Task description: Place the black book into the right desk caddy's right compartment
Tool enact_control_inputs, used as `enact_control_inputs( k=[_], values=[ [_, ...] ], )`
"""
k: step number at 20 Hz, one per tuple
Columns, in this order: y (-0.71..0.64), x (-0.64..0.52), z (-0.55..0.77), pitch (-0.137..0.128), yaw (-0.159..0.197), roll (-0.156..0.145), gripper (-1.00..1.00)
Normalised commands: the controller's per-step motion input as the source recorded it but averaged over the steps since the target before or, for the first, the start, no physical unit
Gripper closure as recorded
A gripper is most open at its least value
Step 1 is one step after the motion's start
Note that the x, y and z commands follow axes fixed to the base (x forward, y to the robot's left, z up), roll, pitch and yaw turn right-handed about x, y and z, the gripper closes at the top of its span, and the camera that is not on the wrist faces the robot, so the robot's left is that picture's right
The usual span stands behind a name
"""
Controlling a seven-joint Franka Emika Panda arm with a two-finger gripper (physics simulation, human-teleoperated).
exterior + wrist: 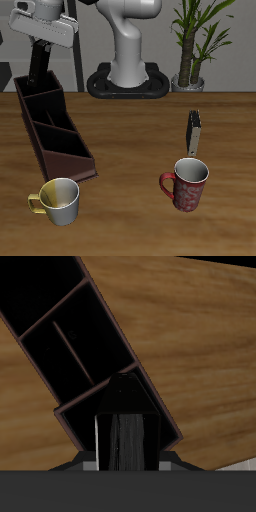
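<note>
My gripper (47, 42) is shut on the thin black book (39, 68) and holds it upright by its top end. The book hangs over the far back end of the right desk caddy (60, 135), a long dark-brown box with slanted dividers. In the wrist view the black book (125, 426) points down into the squarish right compartment (85, 416), behind the straight cross divider (95, 384). Its lower end is about level with the caddy's rim. I cannot tell whether it touches the walls or floor.
A shorter dark book with a grey face (194, 131) stands upright mid-table. A red mug (187, 185) and a yellow mug (60, 200) stand near the front edge. The robot base (128, 75) and a potted plant (190, 70) are at the back.
</note>
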Motion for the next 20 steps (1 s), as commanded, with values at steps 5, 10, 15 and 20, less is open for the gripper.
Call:
enact_control_inputs(
  k=[5, 10, 15, 20],
  values=[
    [-0.1, -0.06, -0.12, -0.01, -0.049, -0.023, 1.0],
    [0.0, -0.06, -0.12, -0.011, -0.008, -0.014, 1.0],
    [0.0, -0.06, -0.12, 0.0, -0.007, 0.006, 1.0],
    [-0.15, 0.02, -0.13, 0.007, -0.034, -0.045, 1.0]
  ],
)
